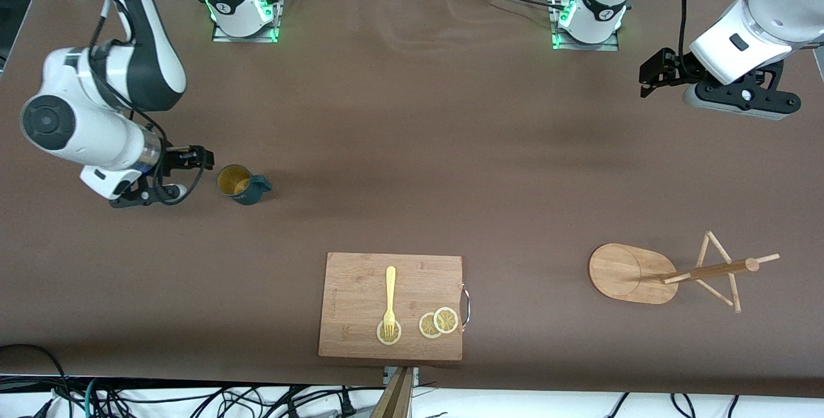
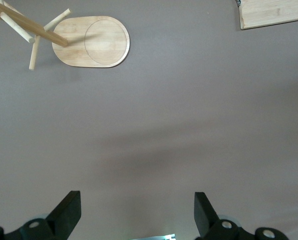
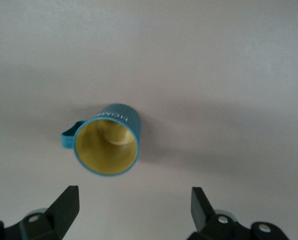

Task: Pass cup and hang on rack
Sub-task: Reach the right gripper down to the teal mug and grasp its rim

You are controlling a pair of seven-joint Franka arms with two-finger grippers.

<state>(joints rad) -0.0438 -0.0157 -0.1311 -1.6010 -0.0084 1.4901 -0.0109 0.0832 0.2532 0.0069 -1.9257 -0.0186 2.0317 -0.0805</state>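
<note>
Cup (image 3: 108,146) upright, just ahead of right gripper (image 3: 134,205) fingers, untouched | right fingers spread | left gripper (image 2: 138,212) fingers spread over bare table, waiting

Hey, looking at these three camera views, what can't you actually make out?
- Front view: cup lettering too small to read.
- Right wrist view: lettering partly wraps around the wall.
- Left wrist view: rack pegs and cutting board cut off by the edges.
- Front view: left end effector fingers indistinct against its dark body.
</note>
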